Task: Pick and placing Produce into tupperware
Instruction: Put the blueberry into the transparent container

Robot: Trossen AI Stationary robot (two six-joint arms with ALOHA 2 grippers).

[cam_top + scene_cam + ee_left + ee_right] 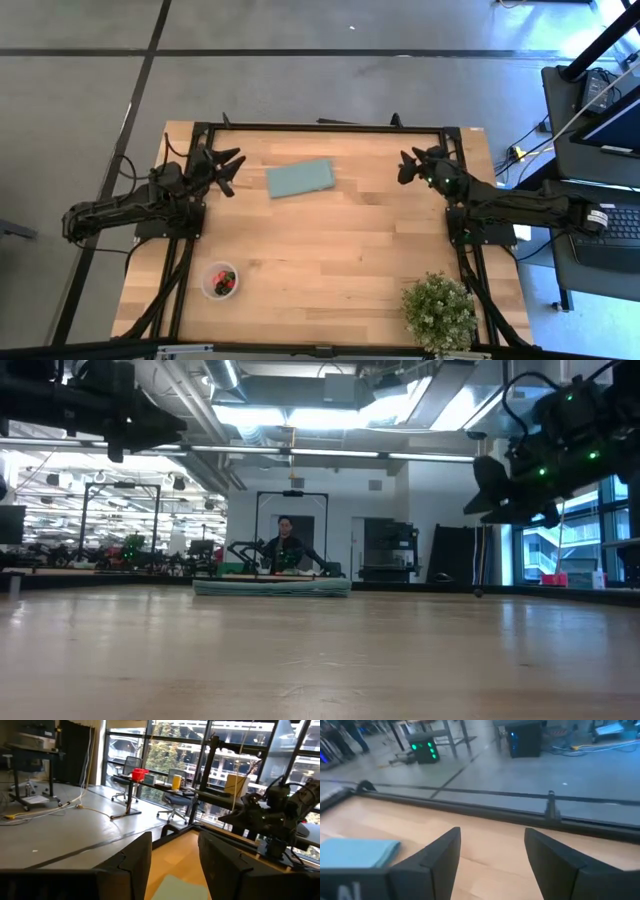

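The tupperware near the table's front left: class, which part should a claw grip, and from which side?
Grip the tupperware by its rim, coming straight down from above. It appears to stand upright with its mouth open, produce inside, so one finger could probably go inside the wall and one outside. The left claw is nearer and open.

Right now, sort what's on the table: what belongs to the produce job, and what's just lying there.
Job:
- tupperware, near the left edge
- produce, red and dark pieces already inside it

Just lying about:
- teal mat
- potted plant
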